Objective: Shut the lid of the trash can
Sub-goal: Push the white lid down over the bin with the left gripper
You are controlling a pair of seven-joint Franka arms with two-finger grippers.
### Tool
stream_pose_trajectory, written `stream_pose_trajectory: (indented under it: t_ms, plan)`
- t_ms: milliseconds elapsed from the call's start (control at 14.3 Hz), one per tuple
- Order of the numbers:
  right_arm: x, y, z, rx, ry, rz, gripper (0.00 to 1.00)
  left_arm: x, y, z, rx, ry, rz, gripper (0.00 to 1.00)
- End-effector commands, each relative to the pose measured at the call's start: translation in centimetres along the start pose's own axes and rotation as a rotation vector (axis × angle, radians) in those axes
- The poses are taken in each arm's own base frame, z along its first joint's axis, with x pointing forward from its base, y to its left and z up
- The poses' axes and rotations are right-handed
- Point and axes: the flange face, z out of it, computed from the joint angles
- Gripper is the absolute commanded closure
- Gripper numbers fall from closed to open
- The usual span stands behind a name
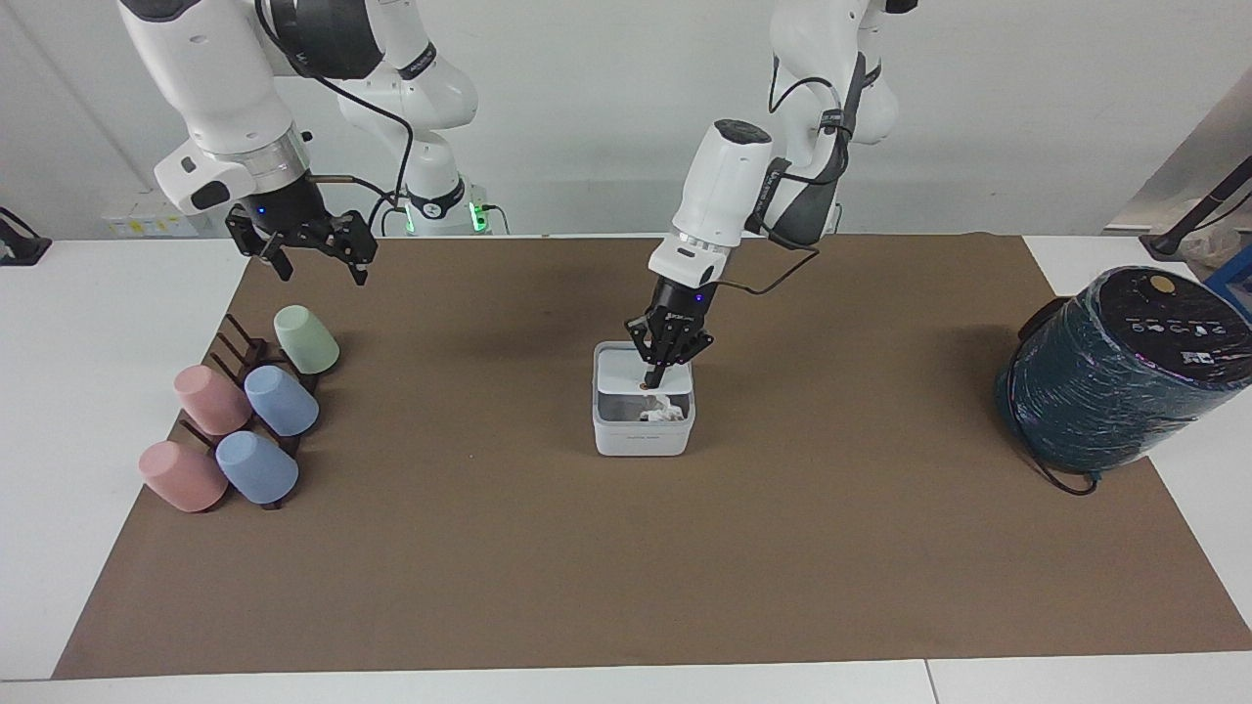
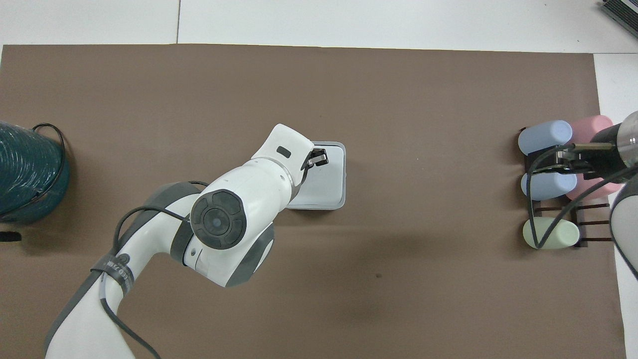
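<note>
Facing view: high, across the table, looking at both robots, wide and distant. Overhead view: above the robots' end, looking steeply down and forward. Both share the brown rectangular paper mat (image 1: 626, 548) (image 2: 349, 89), with the small white squarish plastic trash can (image 1: 643, 440) (image 2: 341, 172) under the left gripper (image 1: 653, 379) (image 2: 319, 158).

faint grey lettering on the trash can (image 1: 643, 438) front wall, too small to read, white marks on the teal cylinder (image 1: 1174, 328) top, unreadable
</note>
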Motion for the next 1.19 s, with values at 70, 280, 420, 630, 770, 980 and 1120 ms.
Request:
stream_pose_trajectory:
  t_ms: [70,280,420,630,770,980,1120]
  plan:
    - [-0.2,0.2,-0.2,0.016,-0.009,-0.009,0.0,0.8,0.6,3.1,-0.012,0.013,-0.014,0.98]
    - [-0.3,0.1,-0.2,0.016,-0.009,-0.009,0.0,0.6,0.2,4.0,-0.001,0.004,-0.015,0.98]
    - [-0.2,0.2,-0.2,0.016,-0.008,-0.009,0.0,0.5,0.5,3.9,-0.003,0.004,-0.016,0.98]
    - [-0.2,0.2,-0.2,0.016,-0.009,-0.009,0.0,0.3,0.1,4.1,0.009,-0.008,-0.009,0.98]
    - [-0.3,0.1,-0.2,0.016,-0.009,-0.01,0.0,-0.7,-0.7,5.4,0.032,-0.032,0.001,1.0]
    - [-0.3,0.1,-0.2,0.016,-0.009,-0.009,0.0,-1.2,-1.2,6.7,0.049,-0.048,0.004,1.0]
    - [-0.3,0.1,-0.2,0.016,-0.009,-0.009,0.0,-1.4,-1.4,6.9,0.056,-0.054,0.004,1.0]
